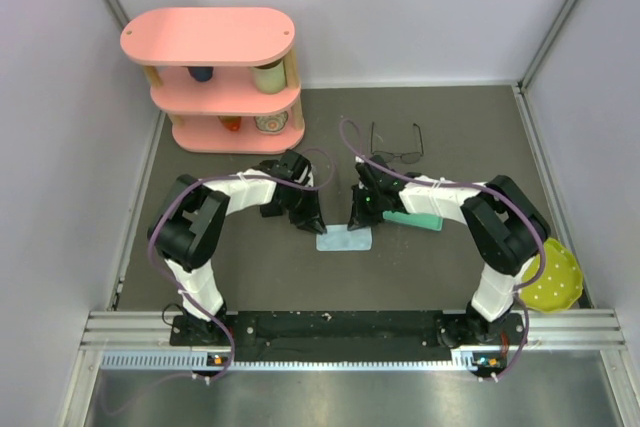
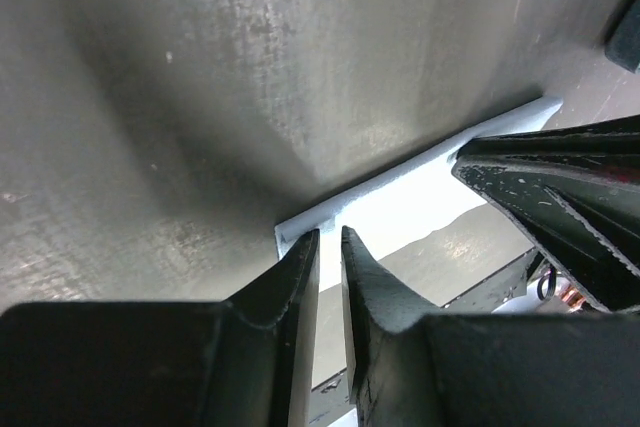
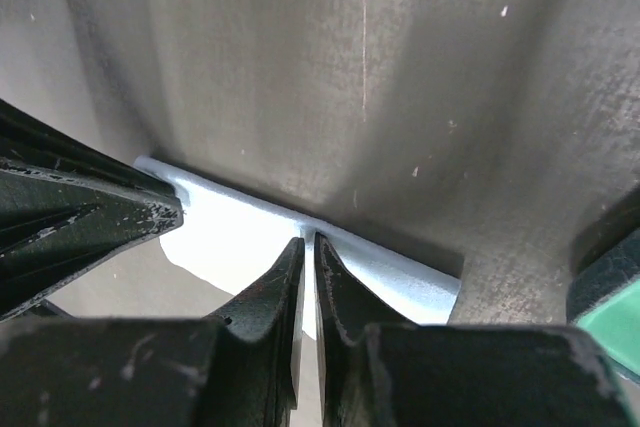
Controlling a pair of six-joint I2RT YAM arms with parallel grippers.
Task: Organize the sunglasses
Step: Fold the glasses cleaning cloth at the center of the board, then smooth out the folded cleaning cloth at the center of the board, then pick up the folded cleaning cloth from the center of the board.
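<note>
The only sunglasses point(image 1: 397, 155) in view are the thin wire-framed pair, lying open on the table point(image 1: 470, 137) beyond the two grippers, toward the far wall. No white-framed pair shows in any view.

Orientation: the front with both lenses faces the arms, and the two side arms point away toward the far wall. The long axis, lens to lens, runs left to right across the table.

Relation to the jaws: the sunglasses lie just past the right gripper point(image 1: 360, 217) and slightly to its right. The left gripper point(image 1: 308, 222) is farther off, so the right arm has the shorter reach. A pick would likely call for jaws set across the bridge or one side arm.

Jaw state: both grippers are occupied. Each wrist view shows the fingers nearly closed, pinching an edge of the light blue cloth point(image 1: 345, 241), one gripper on each side. Neither touches the sunglasses.

Surroundings: a green object point(image 1: 412, 219) lies by the right forearm, a pink shelf point(image 1: 215, 42) stands at the far left, and a yellow plate point(image 1: 552, 277) sits at the near right.
</note>
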